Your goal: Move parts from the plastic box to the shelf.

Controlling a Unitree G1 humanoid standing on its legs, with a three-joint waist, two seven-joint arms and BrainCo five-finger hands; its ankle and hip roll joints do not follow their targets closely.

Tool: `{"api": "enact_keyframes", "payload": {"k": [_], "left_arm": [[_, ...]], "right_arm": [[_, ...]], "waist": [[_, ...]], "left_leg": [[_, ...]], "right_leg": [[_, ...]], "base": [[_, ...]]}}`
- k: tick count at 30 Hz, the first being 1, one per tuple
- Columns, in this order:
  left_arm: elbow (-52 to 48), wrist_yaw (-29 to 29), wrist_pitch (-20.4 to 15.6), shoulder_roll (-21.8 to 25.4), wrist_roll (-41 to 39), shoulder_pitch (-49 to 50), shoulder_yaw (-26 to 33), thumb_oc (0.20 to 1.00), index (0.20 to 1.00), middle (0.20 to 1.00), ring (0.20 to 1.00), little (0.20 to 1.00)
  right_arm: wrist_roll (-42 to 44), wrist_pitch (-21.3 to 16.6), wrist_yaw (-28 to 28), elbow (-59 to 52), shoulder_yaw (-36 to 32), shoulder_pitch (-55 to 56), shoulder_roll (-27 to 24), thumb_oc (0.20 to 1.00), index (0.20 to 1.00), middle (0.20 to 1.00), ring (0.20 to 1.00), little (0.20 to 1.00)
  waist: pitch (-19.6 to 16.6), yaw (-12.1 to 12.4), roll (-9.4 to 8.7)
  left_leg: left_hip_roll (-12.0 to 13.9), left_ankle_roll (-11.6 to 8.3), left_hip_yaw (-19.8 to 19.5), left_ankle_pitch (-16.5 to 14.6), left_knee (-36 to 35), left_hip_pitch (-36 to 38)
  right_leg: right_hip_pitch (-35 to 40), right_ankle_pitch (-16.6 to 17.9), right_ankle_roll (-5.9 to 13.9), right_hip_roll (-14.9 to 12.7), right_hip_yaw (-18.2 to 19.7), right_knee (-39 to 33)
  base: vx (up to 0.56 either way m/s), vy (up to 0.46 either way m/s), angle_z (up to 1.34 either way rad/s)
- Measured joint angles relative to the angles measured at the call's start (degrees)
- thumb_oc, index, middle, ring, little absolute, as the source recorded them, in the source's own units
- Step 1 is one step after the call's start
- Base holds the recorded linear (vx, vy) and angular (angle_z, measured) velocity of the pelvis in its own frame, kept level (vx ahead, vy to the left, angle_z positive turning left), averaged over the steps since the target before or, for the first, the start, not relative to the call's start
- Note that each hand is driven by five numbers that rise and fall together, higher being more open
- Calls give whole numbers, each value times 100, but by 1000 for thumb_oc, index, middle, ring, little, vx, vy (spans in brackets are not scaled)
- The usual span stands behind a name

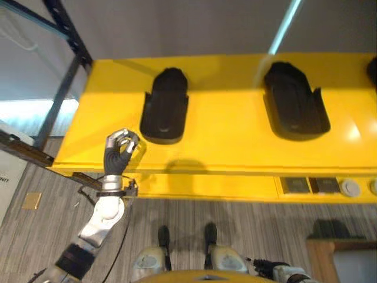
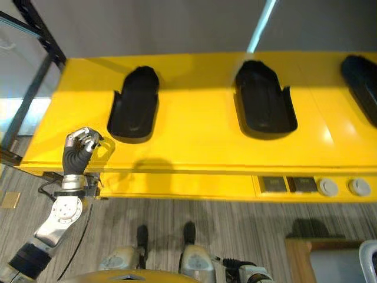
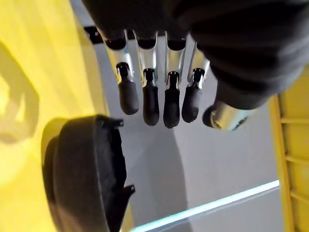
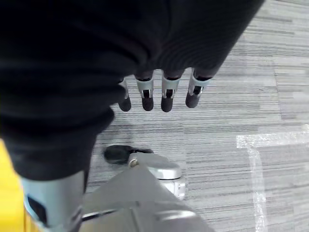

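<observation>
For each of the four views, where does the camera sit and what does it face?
Left eye view: on the head, looking down at the yellow shelf with black moulded plastic parts; left hand by the near edge.
Right eye view: same scene, slightly offset.
Left wrist view: along the left hand's relaxed fingers, facing one black part.
Right wrist view: along the right hand, facing grey striped floor.
Shared: shelf, parts, left hand.

Three black parts on one yellow shelf.
You have one yellow shelf (image 2: 194, 147) carrying three black parts: the left part (image 2: 134, 105), the middle part (image 2: 265, 100) and a right part (image 2: 360, 79) cut by the edge. On its front face you can count two square plates (image 2: 286, 184) and two round buttons (image 2: 343, 187).
</observation>
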Motion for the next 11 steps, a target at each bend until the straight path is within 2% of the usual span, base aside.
{"api": "enact_keyframes", "payload": {"k": [1,3,4,6,8,9,10,11], "left_arm": [[157,164,91,29,114,309,19,1000,1000,1000,1000,1000],[1182,530,339,13,125,882,81,1000,1000,1000,1000,1000],[2379,687,415,-191,6,1213,270,1000,1000,1000,1000,1000],[3940,724,612,-570,-225,1660,516,1000,1000,1000,1000,1000],[4939,621,782,-885,-321,1898,617,1000,1000,1000,1000,1000],[5455,534,1095,-1093,-473,2084,616,1000,1000,1000,1000,1000],[5646,483,1216,-1176,-520,2135,621,1000,1000,1000,1000,1000],[6023,397,1163,-1275,-583,2140,674,1000,1000,1000,1000,1000]], "right_arm": [[12,12,51,159,1,-16,70,1000,1000,1000,1000,1000],[57,4,57,222,-3,-41,195,1000,1000,1000,1000,1000],[104,-1,67,276,-5,-141,222,1000,1000,1000,1000,1000],[139,-11,70,338,-5,-272,304,1000,1000,1000,1000,1000],[278,10,71,412,-37,-223,384,1000,1000,1000,1000,1000],[297,9,80,497,-51,-150,402,1000,1000,1000,1000,1000],[297,12,80,559,-51,-126,403,1000,1000,1000,1000,1000],[285,52,86,577,-51,-77,403,1000,1000,1000,1000,1000]], "waist": [[-242,63,-44],[-755,260,-116],[-932,360,-124],[-964,434,-166],[-936,562,-226],[-920,631,-222],[-918,637,-224],[-907,623,-234]], "left_leg": [[-8,11,-78,-52,-1,97],[-10,-4,-180,-86,-1,166],[-13,-5,-208,-87,0,167],[-20,6,-332,-76,0,169],[-23,8,-339,-57,2,153],[-32,9,-329,-57,2,147],[-39,9,-328,-57,2,136],[-45,9,-317,-57,4,122]], "right_leg": [[146,-53,2,-6,-113,-1],[267,-174,10,0,-172,-20],[280,-194,28,1,-195,-20],[331,-228,33,-4,-294,-20],[317,-255,-3,-21,-345,-20],[299,-258,-4,-38,-346,-20],[298,-258,-4,-49,-353,-20],[267,-263,1,-75,-357,-20]], "base": [[-15,-50,45],[-29,-44,32],[-61,-43,12],[-64,-17,22],[-44,25,18],[-27,79,9],[-17,84,8],[3,98,11]]}}
